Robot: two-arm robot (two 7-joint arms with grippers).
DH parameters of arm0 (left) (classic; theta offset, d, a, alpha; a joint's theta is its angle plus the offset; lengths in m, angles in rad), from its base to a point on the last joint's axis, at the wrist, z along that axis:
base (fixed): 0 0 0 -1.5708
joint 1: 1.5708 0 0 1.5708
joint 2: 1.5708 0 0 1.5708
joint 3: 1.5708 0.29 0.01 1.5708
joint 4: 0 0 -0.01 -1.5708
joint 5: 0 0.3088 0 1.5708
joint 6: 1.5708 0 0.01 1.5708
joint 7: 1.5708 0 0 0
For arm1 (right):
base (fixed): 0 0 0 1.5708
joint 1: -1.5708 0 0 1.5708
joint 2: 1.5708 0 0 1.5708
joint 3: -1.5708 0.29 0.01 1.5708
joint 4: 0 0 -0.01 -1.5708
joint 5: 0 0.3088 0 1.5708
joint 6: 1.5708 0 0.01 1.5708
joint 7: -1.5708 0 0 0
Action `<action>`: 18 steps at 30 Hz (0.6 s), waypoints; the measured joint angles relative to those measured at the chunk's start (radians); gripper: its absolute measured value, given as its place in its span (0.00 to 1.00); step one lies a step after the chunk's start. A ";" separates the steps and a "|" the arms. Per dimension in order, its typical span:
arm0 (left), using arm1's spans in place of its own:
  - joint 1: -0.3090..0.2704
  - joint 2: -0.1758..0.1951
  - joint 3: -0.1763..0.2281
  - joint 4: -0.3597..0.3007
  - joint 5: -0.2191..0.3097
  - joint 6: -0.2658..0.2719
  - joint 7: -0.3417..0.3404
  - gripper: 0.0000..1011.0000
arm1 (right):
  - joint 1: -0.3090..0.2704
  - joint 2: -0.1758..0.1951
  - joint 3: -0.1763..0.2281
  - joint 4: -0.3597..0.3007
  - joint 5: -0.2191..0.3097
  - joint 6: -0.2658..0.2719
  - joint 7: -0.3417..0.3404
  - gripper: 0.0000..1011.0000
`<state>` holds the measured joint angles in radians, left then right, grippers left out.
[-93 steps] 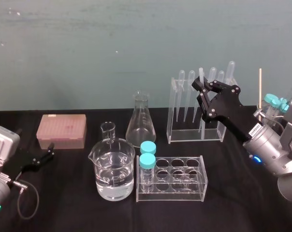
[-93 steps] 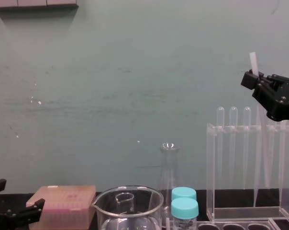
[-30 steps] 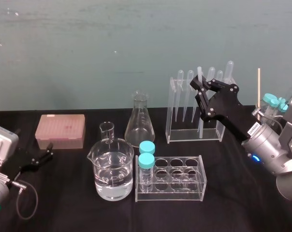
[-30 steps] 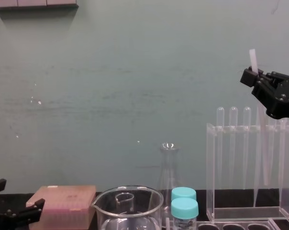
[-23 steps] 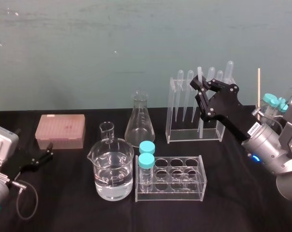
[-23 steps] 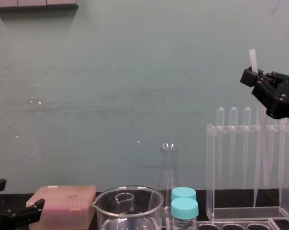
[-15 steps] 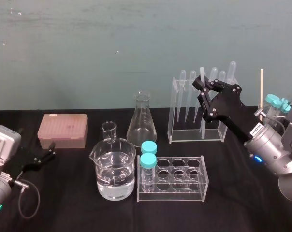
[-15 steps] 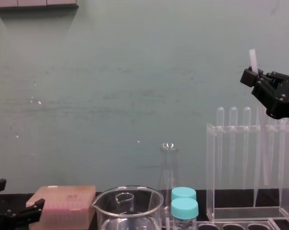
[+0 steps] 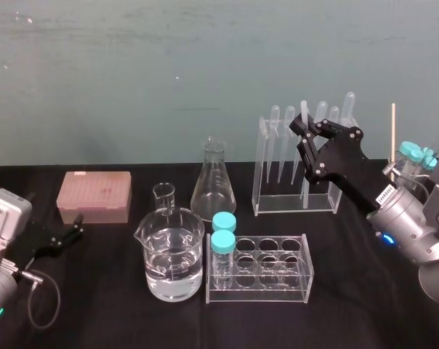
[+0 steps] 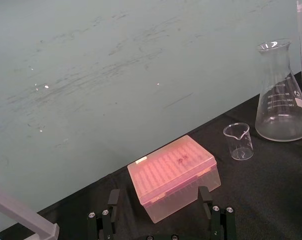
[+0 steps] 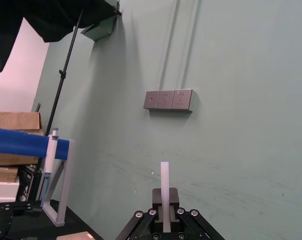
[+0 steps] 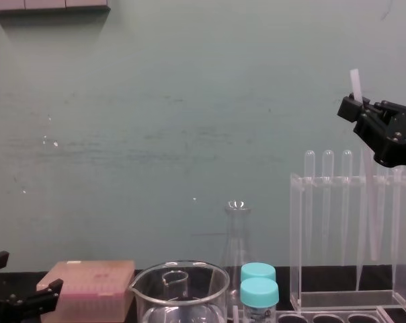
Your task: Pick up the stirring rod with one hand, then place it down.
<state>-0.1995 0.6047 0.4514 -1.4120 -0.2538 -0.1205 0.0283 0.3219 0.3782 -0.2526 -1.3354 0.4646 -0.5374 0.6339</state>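
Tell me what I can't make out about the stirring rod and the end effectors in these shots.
- Chest view: the stirring rod's middle is hidden behind the right end effector, which the right edge cuts off.
- Right wrist view: the rod's lower length falls below the bottom edge.
- Head view: its lower tip blurs among the pipettes in the clear rack.
- Chest view: the left end effector is cut by the bottom left corner.

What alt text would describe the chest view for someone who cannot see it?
The right gripper, high at the right, has its fingers shut on the near-upright stirring rod, whose lower end hangs by the clear pipette rack, above its base. The left gripper rests open low at the left, beside a pink box.
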 joint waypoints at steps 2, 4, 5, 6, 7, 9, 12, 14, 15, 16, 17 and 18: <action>0.000 0.000 0.000 0.000 0.000 0.000 0.000 0.99 | 0.000 0.000 0.000 0.000 0.000 0.000 0.000 0.07; 0.000 0.000 0.000 0.000 0.000 0.000 0.000 0.99 | 0.000 0.000 0.000 0.000 0.000 0.000 0.000 0.07; 0.000 0.000 0.000 0.000 0.000 0.000 0.000 0.99 | 0.000 0.000 0.000 0.000 0.000 0.000 0.000 0.07; 0.000 0.000 0.000 0.000 0.000 0.000 0.000 0.99 | 0.000 0.000 0.000 0.000 0.000 0.000 0.000 0.07; 0.000 0.000 0.000 0.000 0.000 0.000 0.000 0.99 | 0.000 0.000 0.000 0.000 0.000 0.000 0.000 0.07; 0.000 0.000 0.000 0.000 0.000 0.000 0.000 0.99 | 0.000 0.000 0.000 0.000 0.000 0.000 0.000 0.07; 0.000 0.000 0.000 0.000 0.000 0.000 0.000 0.99 | 0.000 0.000 0.000 0.000 0.000 0.000 0.000 0.07; 0.000 0.000 0.000 0.000 0.000 0.000 0.000 0.99 | 0.000 0.000 0.000 0.000 0.000 0.000 0.000 0.07; 0.000 0.000 0.000 0.000 0.000 0.000 0.000 0.99 | 0.000 0.000 0.001 0.000 0.000 0.000 0.001 0.07; 0.000 0.000 0.000 0.000 0.000 0.000 0.000 0.99 | 0.000 0.000 0.001 0.000 0.001 0.001 0.005 0.07; 0.000 0.000 0.000 0.000 0.000 0.000 0.000 0.99 | 0.001 0.000 0.001 0.000 0.007 0.007 0.017 0.07; 0.000 0.000 0.000 0.000 0.000 0.000 0.000 0.99 | 0.001 0.001 0.000 0.000 0.012 0.009 0.026 0.07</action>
<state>-0.1995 0.6047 0.4514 -1.4120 -0.2538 -0.1205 0.0283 0.3230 0.3793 -0.2526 -1.3354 0.4767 -0.5281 0.6597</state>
